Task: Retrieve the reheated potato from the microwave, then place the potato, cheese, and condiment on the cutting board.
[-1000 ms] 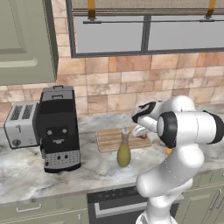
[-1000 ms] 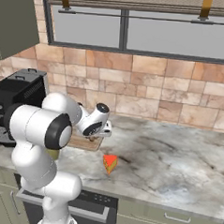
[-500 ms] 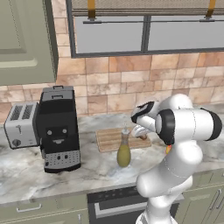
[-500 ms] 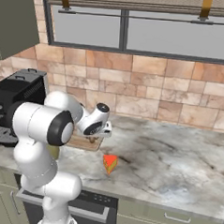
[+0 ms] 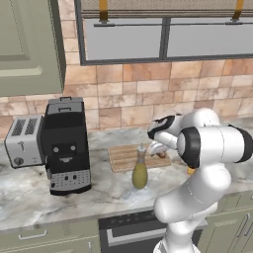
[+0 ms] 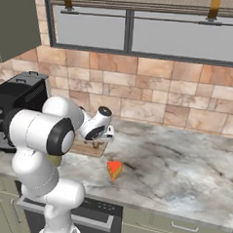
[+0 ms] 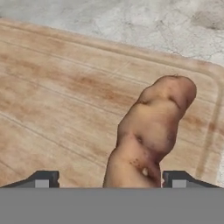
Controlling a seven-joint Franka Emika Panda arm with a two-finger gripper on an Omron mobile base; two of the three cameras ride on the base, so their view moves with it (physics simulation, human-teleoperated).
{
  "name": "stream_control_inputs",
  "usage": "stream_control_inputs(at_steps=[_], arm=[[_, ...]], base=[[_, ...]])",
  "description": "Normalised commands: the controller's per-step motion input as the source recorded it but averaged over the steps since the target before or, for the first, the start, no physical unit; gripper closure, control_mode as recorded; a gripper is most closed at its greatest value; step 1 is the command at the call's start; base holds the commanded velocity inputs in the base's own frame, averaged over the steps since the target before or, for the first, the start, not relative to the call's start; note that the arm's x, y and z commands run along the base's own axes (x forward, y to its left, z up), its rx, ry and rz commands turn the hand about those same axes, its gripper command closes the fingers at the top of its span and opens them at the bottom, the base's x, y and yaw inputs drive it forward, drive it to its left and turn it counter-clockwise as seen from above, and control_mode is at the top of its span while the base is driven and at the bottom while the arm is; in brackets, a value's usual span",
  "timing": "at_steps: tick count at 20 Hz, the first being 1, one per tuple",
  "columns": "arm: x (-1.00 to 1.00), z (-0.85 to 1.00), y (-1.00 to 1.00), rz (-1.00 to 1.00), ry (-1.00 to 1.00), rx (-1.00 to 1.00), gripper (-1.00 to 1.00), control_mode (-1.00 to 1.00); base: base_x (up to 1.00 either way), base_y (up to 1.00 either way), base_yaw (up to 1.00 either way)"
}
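the gripper [image 7: 107,178] hangs low over the cutting board [image 7: 52,100] with its jaws spread wide: in the hand view the two dark fingertips [image 7: 41,178] stand far apart at the bottom, one on each side of the potato [image 7: 151,131], with a gap between each tip and the potato. the potato lies on the board near one of its corners, close to the rounded edge where the wood meets the marble counter [image 7: 131,22]. whether the tips touch the potato lower down cannot be told.

in the left base view the cutting board [image 5: 123,157] lies on the counter [image 5: 29,192] towards the back wall, and the gripper [image 5: 159,149] is at the board's right end. the condiment [image 5: 140,169] stands upright on the counter just in front of the board's front edge, off the board. a black coffee machine [image 5: 66,146] stands to the left of the board, with a toaster [image 5: 23,141] beside it at the counter's left end.

in the right base view the cheese [image 6: 114,170] lies on the counter [image 6: 183,166] near its front edge, apart from the cutting board [image 6: 85,147].
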Motion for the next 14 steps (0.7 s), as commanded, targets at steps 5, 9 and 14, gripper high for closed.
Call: stream_control_inputs(at_steps=[5,9,14], arm=[[-0.14,0.3,0.02,-0.03,-0.01,0.0,-1.0,-1.0],[-0.17,0.37,-0.02,-0.05,0.0,0.0,-1.0,-1.0],[-0.39,0.38,0.0,-0.01,0.0,0.01,-1.0,-1.0]], base=[[0.0,0.0,0.0],[0.0,0.0,0.0],[0.0,0.0,0.0]])
